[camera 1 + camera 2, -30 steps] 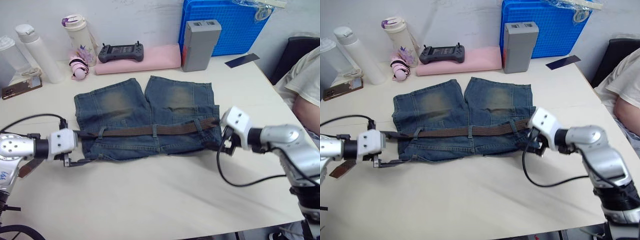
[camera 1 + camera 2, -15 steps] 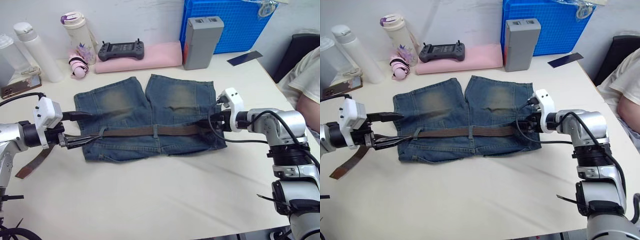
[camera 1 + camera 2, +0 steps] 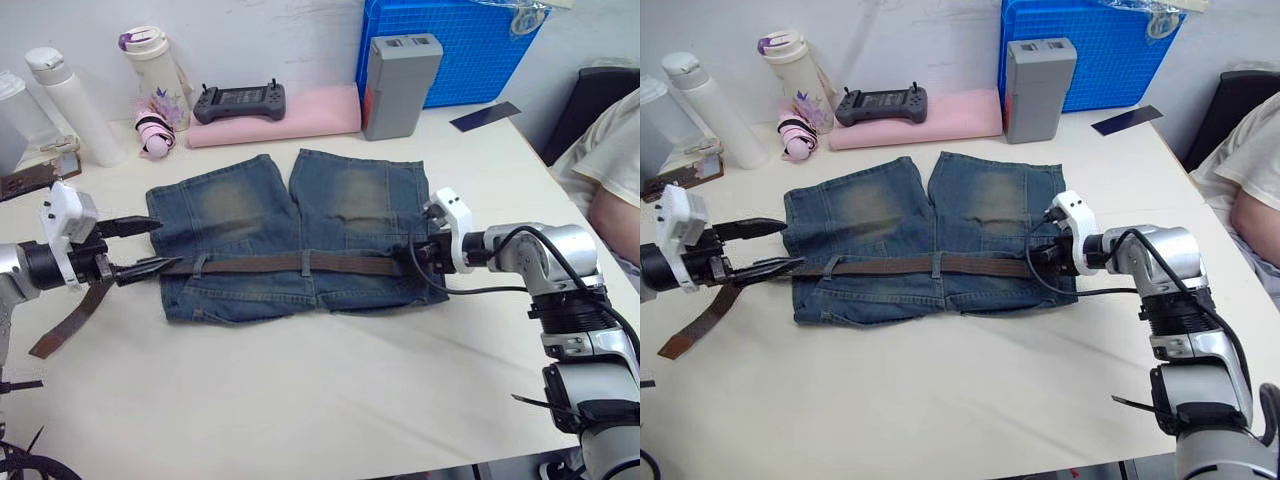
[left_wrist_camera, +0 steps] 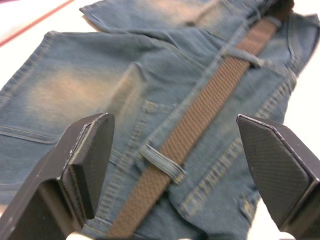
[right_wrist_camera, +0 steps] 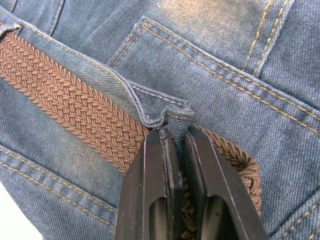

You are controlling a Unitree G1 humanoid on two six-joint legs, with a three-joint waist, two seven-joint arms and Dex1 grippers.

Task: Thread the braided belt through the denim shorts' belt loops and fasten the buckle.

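Belt lay threaded across the shorts, right gripper pinching at the waistband.

The denim shorts (image 3: 290, 235) lay flat on the table (image 3: 320, 400), the braided belt (image 3: 300, 265) running through the belt loops (image 4: 162, 162) along the waistband, its free end trailing off past the shorts' left edge. The left gripper (image 3: 135, 247) hovered at that edge, fingers spread wide, gripping nothing. The right gripper (image 5: 175, 137) had its fingers clenched on a fold of denim and the belt beneath at the shorts' right side.

Head eyes overlook; wrists close on denim shorts (image 3: 290, 235).
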